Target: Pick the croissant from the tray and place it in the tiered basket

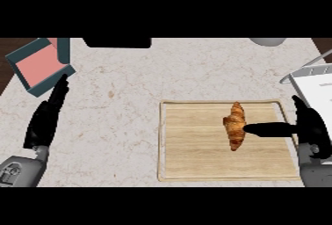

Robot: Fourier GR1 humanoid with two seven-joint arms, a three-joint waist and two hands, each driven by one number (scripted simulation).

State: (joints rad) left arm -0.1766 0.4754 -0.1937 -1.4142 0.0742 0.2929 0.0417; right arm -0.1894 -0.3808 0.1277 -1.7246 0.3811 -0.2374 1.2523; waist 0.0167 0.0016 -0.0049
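**Head view of the counter (117, 132).** The croissant (235, 125) lies crosswise on the wooden tray (194, 158), right of the tray's middle and not yet lifted. The right hand (312, 129) stands at the tray's right edge, released. Its fingers are straight, and what seems to be the thumb stretches sideways to touch the croissant's right flank, probably to prepare a grasp from the side nearest the goal. Nothing curls round the pastry. The tiered basket (311, 81), white with a wire rim, sits just beyond the tray's upper right corner and is partly cut off, so the carry should be short. The left hand (45, 116) rests open at the left, well apart, below a pink-and-teal box (40, 65).
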